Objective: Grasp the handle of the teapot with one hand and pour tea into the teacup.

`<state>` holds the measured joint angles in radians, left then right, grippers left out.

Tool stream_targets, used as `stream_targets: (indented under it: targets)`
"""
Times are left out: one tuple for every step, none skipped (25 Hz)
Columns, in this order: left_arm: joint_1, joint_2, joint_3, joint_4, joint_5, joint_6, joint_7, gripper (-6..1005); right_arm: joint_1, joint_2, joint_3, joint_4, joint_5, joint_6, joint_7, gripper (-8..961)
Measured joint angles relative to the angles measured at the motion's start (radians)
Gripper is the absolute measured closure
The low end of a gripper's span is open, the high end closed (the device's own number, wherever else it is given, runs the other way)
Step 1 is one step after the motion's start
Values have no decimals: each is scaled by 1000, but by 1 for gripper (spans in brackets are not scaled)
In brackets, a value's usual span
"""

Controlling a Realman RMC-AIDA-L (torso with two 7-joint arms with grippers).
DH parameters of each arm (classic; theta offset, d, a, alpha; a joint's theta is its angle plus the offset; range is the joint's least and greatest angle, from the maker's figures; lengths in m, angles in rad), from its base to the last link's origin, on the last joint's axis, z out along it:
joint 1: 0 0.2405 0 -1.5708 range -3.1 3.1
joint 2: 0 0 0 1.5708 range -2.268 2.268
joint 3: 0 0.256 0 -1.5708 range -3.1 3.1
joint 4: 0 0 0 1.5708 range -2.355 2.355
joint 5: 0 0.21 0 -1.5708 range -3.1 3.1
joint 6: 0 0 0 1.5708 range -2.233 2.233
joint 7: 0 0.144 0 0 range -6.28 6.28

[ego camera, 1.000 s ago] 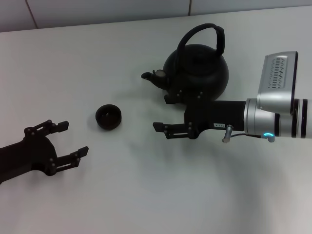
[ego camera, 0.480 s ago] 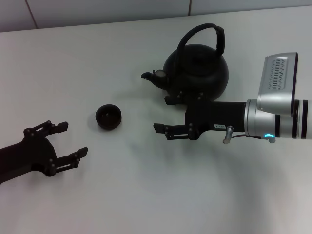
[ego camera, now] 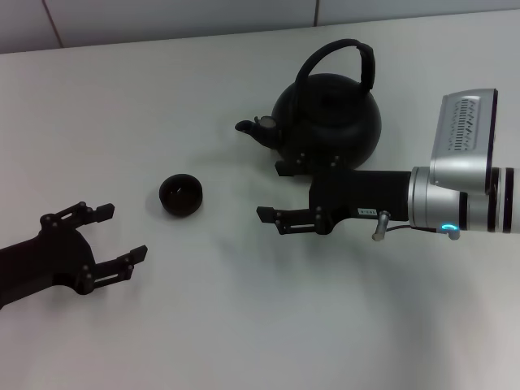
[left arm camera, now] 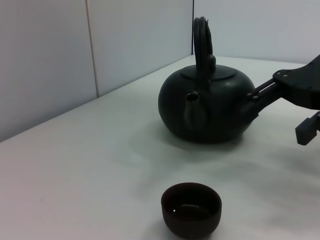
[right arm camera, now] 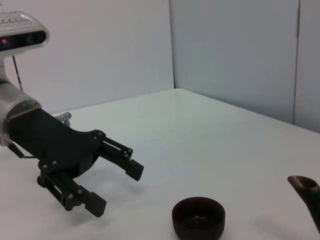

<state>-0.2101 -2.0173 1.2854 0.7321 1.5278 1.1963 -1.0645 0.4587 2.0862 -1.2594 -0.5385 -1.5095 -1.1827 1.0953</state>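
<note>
A black teapot stands upright on the white desk, just beyond the right gripper, whose jaws are apart and low beside its belly; the teacup sits ahead of them. Any grasp should reach the arched handle up top. Both wrist views show a glint in the cup, while the left gripper rests nearby, jaws apart.

right wrist cam only catches the teapot spout tip, cut off around 4 o'clock; rest is out of frame.
</note>
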Motion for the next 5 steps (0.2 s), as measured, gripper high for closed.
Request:
stream_targets:
  targets:
    - [0, 0, 0, 0, 0, 0, 0, 177, 0, 0, 0, 0, 0, 0, 0, 135]
    - [0, -1, 0, 1, 0, 0, 0, 177, 0, 0, 0, 0, 0, 0, 0, 135]
    - [0, -1, 0, 2, 0, 0, 0, 177, 0, 0, 0, 0, 0, 0, 0, 135]
    - [0, -1, 0, 2, 0, 0, 0, 177, 0, 0, 0, 0, 0, 0, 0, 135]
    - [0, -1, 0, 1, 0, 0, 0, 177, 0, 0, 0, 0, 0, 0, 0, 135]
